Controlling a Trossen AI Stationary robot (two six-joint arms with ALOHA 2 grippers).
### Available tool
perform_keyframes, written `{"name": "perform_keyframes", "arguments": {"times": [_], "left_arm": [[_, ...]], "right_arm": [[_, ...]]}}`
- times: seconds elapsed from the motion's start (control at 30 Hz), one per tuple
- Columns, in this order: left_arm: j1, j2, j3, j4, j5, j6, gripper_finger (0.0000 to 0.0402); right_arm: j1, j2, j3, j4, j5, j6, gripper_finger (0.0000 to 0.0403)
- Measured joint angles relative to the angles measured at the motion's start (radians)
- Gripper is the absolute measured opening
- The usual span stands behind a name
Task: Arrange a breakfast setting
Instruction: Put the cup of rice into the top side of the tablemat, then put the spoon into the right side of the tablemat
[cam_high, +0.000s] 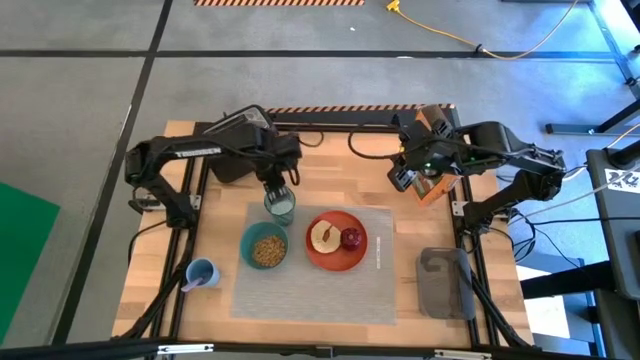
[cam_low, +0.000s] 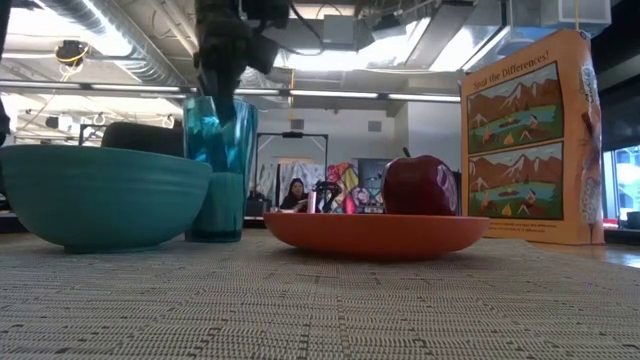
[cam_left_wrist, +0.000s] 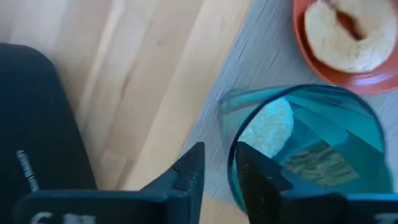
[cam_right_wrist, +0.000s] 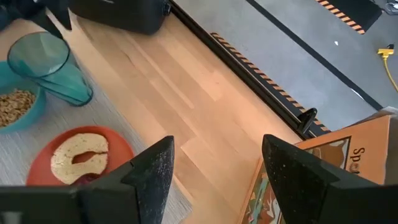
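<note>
The step in hand looks like the release of the translucent green glass (cam_high: 280, 205), which stands upright at the far-left corner of the grey woven rectangular placemat (cam_high: 380, 290), just behind the teal bowl (cam_high: 265, 246) of cereal. The left end effector (cam_left_wrist: 216, 171) sits over the glass rim with one finger inside and one outside; the two fingers are parted by a narrow gap, so the pinch on the wall seems to be loosening. I judge the next move to be a straight lift clear of the rim, since a sideways pull could tip the glass toward the bowl.

The orange-red round plate (cam_high: 336, 241) lies mid-mat, carrying the toast slice (cam_high: 323, 236) and the red apple (cam_high: 352, 238). A small pale printed mark is on the mat just to the plate's right.

The right end effector (cam_right_wrist: 214, 171) hovers with fingers spread wide, holding nothing, above the wooden worktop (cam_high: 220, 215) beside the tall orange cereal box (cam_right_wrist: 323, 174). The black toaster (cam_high: 232, 160) stands close behind the left arm, narrowing its retreat.
</note>
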Motion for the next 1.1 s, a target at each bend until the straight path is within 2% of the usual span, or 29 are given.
{"name": "perform_keyframes", "arguments": {"times": [0.27,0.4,0.47,0.6,0.77,0.97,1.1], "left_arm": [[0.035,-0.147,0.001,-0.023,-0.003,-0.075,0.0144],[-0.005,-0.26,-0.001,-0.034,-0.018,-0.153,0.0153],[-0.063,-0.317,-0.018,-0.024,-0.003,-0.199,0.0152],[-0.22,-0.391,-0.098,-0.028,0.029,-0.362,0.0142],[-0.468,-0.437,-0.189,-0.034,0.141,-0.686,0.0133],[-0.7,-0.442,-0.193,-0.06,0.317,-1.101,0.0131],[-0.823,-0.435,-0.214,-0.072,0.334,-1.255,0.0131]], "right_arm": [[-0.001,-0.001,-0.01,0.07,0.0,-0.024,0.0232],[0.0,-0.002,-0.024,0.163,-0.013,-0.055,0.0232],[0.0,-0.007,-0.072,0.282,-0.059,-0.085,0.0232],[-0.001,-0.015,-0.204,0.549,-0.231,-0.15,0.0232],[-0.001,-0.015,-0.35,0.799,-0.373,-0.157,0.0232],[-0.038,-0.016,-0.411,0.924,-0.454,-0.153,0.0232],[-0.086,-0.01,-0.412,0.984,-0.563,-0.157,0.0232]]}}
